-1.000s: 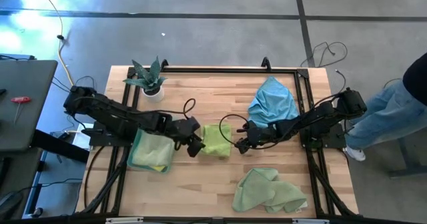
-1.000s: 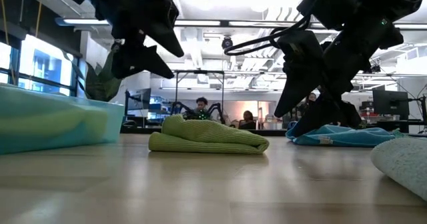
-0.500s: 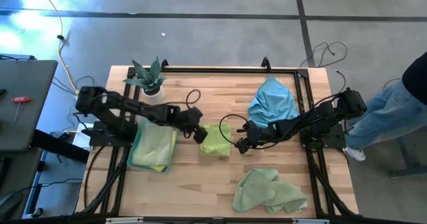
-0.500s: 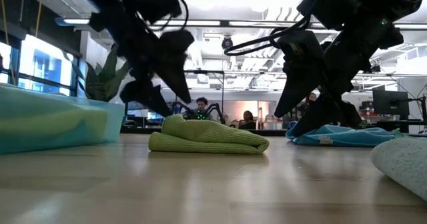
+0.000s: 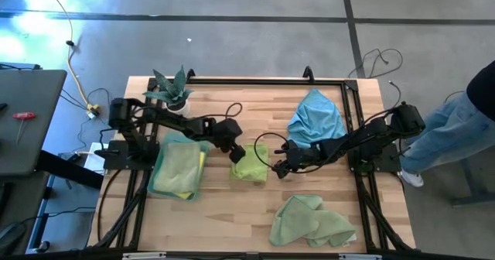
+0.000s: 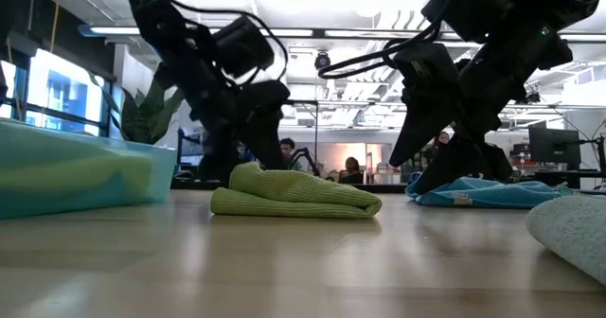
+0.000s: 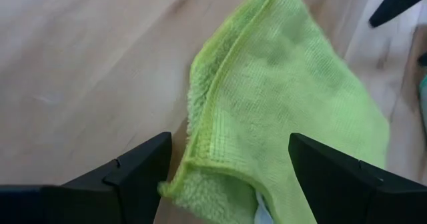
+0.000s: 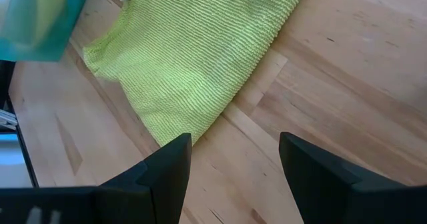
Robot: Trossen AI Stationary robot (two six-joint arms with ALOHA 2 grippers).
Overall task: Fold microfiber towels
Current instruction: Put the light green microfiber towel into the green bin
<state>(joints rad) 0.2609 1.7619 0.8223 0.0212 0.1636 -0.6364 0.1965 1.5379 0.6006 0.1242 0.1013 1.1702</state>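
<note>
High view puts the half-folded lime towel (image 5: 250, 164) near the middle of the wooden surface (image 5: 232, 213), and it serves as the landmark for everything else. The left claw (image 5: 236, 152) sits low at the towel's left edge with its jaws spread wide and nothing between them; the left wrist view shows a stitched corner of the lime towel lying in the gap between the two dark fingers (image 7: 127, 171), apparently lined up so that the claw can pinch that corner for the next fold. The right claw (image 5: 280, 168) waits just beside the towel's right edge, also wide and empty, likely placed there to steady or take the opposite side. In the low view the towel lies as a flat doubled wad, so one fold looks done and another is probably wanted before it can be put away. Left of the lime towel a stack of folded towels (image 5: 177, 173) rests in a translucent teal bin, pale green on top with yellow edges showing beneath, which reads as the place for finished pieces. Beyond the right claw from the lime towel a sky blue towel (image 5: 315, 119) lies bunched, and near the front edge a crumpled pale green towel (image 5: 309, 221) waits; both seem yet to be folded. A potted plant (image 5: 173, 92) stands at the far left corner, well apart from the work.
</note>
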